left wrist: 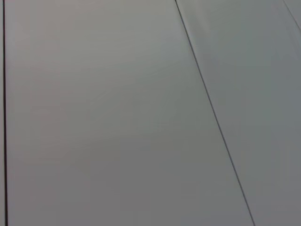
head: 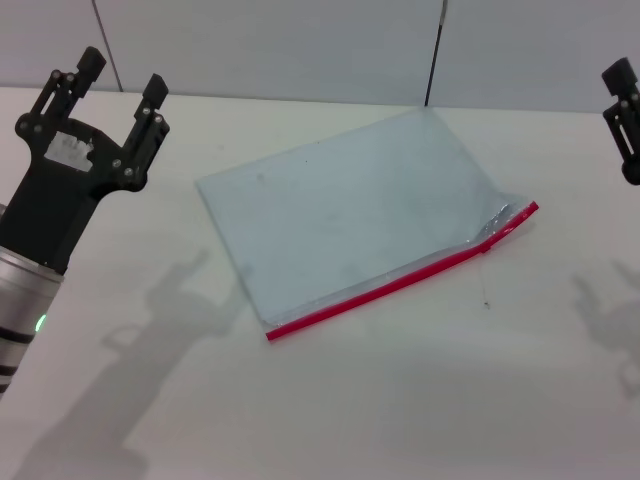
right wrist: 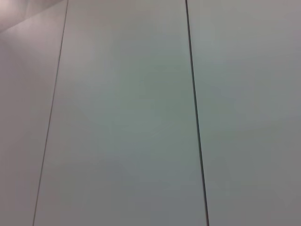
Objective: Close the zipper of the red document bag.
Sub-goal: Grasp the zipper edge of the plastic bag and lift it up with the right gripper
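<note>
- White surface [head: 400, 420]: red document bag [head: 350, 215] lies mid-frame, zipper [head: 400, 283] running lower-left to right.
- Left tool [head: 120, 85], released, upper left; your right tool [head: 625, 120], also released, sits nearer the gaping end.

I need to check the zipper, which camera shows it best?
The head view: the zipper runs in full along the bag's near edge on the table. Both wrist views show only blank wall panels, no zipper.

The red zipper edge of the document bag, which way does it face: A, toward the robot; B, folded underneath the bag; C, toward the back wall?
A: in the head view the zipper runs along the near long edge of the red document bag, on the robot's side.
</note>
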You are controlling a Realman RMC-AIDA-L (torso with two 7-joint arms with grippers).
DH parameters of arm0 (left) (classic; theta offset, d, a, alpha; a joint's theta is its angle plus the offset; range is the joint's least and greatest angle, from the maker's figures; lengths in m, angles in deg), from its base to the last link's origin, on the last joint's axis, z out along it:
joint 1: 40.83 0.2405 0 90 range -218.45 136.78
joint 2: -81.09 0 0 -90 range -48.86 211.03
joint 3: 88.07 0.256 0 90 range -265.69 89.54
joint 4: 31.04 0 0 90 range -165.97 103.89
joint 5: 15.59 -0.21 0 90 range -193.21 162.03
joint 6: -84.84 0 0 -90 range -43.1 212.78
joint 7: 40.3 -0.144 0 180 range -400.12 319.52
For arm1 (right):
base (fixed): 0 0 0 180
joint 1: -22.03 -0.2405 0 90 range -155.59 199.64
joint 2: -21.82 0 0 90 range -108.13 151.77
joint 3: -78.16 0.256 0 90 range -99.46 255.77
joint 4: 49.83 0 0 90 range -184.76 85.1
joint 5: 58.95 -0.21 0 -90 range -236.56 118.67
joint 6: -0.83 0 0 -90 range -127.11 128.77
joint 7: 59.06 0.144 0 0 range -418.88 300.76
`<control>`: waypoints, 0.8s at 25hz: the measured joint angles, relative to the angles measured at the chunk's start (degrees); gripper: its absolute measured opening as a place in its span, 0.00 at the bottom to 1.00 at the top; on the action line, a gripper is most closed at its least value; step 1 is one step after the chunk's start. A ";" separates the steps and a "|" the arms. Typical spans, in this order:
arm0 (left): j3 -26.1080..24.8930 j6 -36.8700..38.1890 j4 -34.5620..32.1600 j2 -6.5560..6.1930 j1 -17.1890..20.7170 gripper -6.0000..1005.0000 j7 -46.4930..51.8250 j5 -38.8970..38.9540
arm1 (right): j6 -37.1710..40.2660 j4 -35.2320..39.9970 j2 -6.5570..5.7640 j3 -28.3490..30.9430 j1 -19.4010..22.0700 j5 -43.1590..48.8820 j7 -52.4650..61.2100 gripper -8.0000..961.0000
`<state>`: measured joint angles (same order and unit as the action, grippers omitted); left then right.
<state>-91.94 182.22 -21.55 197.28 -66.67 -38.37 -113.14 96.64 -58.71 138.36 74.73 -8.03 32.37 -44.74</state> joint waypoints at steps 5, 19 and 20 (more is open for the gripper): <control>0.00 0.00 0.00 0.00 -0.05 0.63 0.05 0.00 | 0.00 0.00 0.00 0.00 0.00 0.00 0.00 0.58; 0.00 -0.03 0.00 0.00 -0.17 0.62 0.09 0.00 | -0.16 0.09 -0.04 0.00 -0.10 0.00 0.00 0.58; 0.00 -0.08 0.00 0.00 -0.21 0.62 0.09 0.00 | -0.27 0.09 -0.06 0.00 -0.16 0.00 0.00 0.58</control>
<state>-91.94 182.15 -21.55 197.28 -66.87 -38.28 -113.14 96.38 -58.62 138.30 74.73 -8.19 32.37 -44.74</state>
